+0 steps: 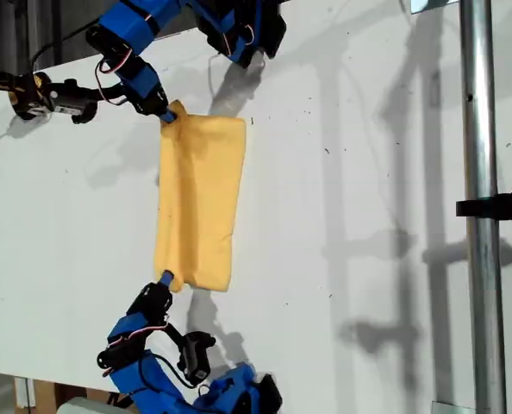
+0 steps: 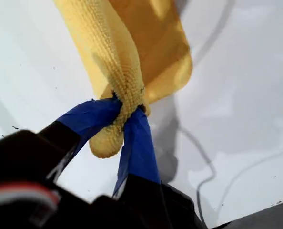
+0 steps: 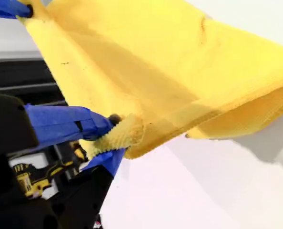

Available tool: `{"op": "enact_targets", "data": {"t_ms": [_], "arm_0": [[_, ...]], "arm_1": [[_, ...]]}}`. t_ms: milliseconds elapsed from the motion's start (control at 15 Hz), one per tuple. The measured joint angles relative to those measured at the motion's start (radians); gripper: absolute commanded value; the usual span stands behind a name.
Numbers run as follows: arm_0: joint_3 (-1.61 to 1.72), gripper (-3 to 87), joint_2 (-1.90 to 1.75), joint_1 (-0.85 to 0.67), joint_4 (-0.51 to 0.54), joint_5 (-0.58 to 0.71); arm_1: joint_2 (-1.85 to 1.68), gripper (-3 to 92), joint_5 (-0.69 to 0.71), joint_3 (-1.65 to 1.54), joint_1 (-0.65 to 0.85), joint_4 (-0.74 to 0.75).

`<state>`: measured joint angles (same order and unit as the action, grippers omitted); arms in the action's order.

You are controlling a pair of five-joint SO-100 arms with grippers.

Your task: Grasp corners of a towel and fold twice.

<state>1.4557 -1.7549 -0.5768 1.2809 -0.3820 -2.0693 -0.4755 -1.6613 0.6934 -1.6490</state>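
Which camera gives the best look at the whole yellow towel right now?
The exterior view: the towel shows end to end, held up over the white table, pinched at both ends. The first wrist view shows only one bunched end in my first gripper; the second wrist view shows the lifted end at my second gripper.

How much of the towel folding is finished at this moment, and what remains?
No fold is done yet: the towel hangs spread between my two grippers. In hand: my first gripper and my second gripper each pinch one end of it between the fingers. Still left, probably: both folds, and letting go.
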Motion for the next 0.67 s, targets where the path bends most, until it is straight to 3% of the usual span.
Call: {"op": "enact_targets", "data": {"t_ms": [400, 667], "arm_0": [[-0.011, -0.9, 0.023, -0.026, -0.038, 0.017], [0.092, -0.9, 0.048, -0.025, -0.069, -0.028]], "arm_1": [[-0.028, -0.1, 0.044, 0.021, 0.063, 0.081], [-0.035, -0.1, -0.043, -0.118, -0.014, 0.101]]}}
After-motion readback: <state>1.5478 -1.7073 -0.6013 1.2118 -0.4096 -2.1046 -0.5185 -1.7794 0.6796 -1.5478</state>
